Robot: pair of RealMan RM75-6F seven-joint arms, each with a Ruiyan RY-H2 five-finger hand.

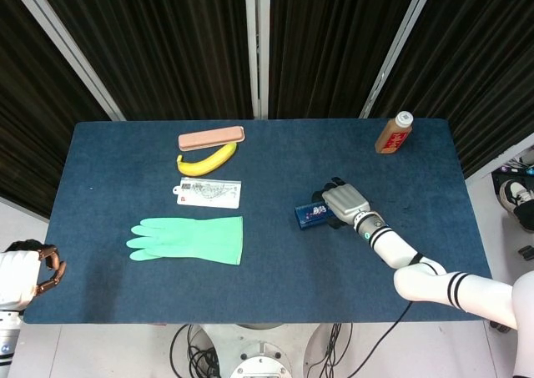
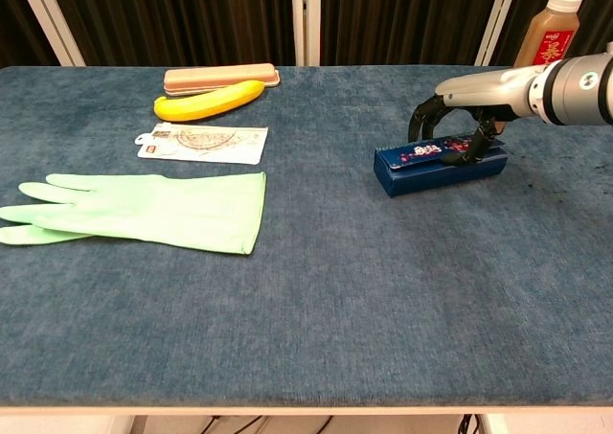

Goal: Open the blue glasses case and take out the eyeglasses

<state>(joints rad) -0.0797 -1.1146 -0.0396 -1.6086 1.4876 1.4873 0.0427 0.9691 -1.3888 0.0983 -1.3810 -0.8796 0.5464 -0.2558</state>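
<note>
The blue glasses case lies closed on the blue table, right of centre, with a small printed pattern on its lid. My right hand comes in from the right and grips the case, fingers curled over the far side and top, thumb against the near edge. The eyeglasses are hidden inside. At the table's near left corner, my left hand hangs off the table with its fingers curled in and nothing in it; the chest view does not show it.
A green rubber glove lies flat at the left. Behind it are a packaged card, a banana and a pink case. A brown bottle stands at the far right corner.
</note>
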